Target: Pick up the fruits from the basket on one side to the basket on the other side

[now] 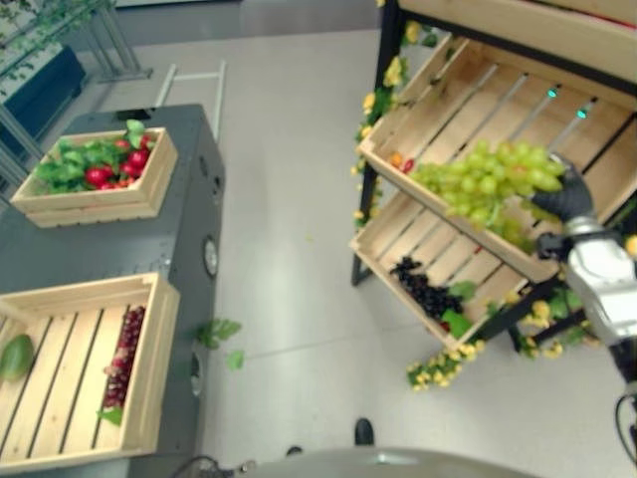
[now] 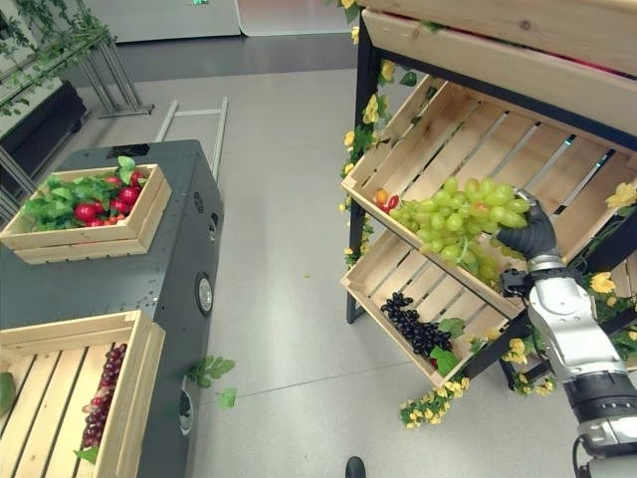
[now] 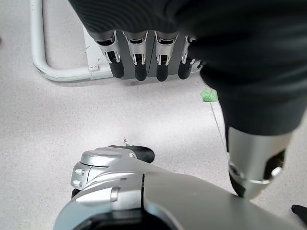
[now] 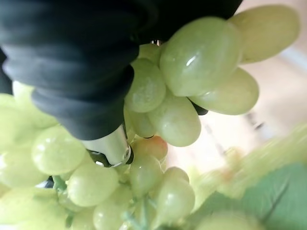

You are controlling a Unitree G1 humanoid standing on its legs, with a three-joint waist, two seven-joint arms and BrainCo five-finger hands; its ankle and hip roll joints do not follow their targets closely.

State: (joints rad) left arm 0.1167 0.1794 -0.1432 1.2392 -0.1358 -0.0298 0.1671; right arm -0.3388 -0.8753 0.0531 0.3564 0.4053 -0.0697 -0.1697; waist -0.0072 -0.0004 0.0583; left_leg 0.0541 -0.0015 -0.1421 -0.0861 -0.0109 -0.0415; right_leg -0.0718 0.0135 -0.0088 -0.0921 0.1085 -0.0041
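A big bunch of green grapes hangs across the front lip of the upper slanted shelf crate. My right hand is shut on the bunch's right end. In the right wrist view, green grapes press around the hand's dark cover. The near table crate at lower left holds a strand of red grapes and a green fruit. My left hand hangs over the floor with straight fingers, holding nothing.
The lower shelf crate holds dark grapes. Small orange and red fruits sit in the upper crate's corner. A far crate of red fruit and leaves stands on the dark table. Open floor lies between table and shelf.
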